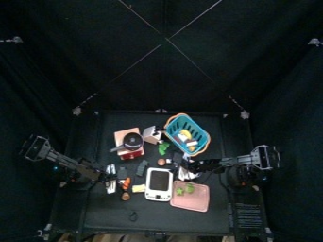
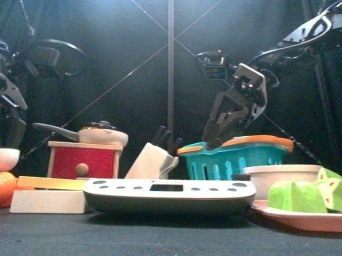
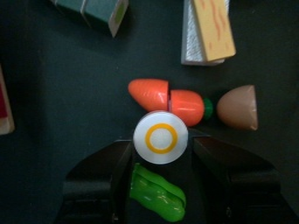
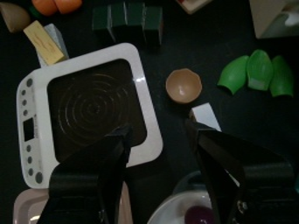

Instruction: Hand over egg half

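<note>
The egg half (image 3: 162,138) is white with a yellow ring. In the left wrist view it sits between my left gripper's (image 3: 162,150) fingertips, which press on its sides, and it overlaps the toys behind it. A brown egg-shaped half (image 3: 237,107) lies apart beside an orange and green vegetable (image 3: 158,92). The left gripper is at the table's left front in the top view (image 1: 111,176). My right gripper (image 4: 160,140) is open and empty, hovering beside the white scale (image 4: 82,109). The brown half shows there too (image 4: 184,85).
A green pod (image 3: 158,192) lies under the left jaws. A wooden block (image 3: 211,31) lies beyond the vegetables. A teal basket (image 1: 190,132) and a red box with a pot (image 1: 130,142) stand at the back. A pink plate (image 1: 192,197) holds green pieces (image 4: 260,72).
</note>
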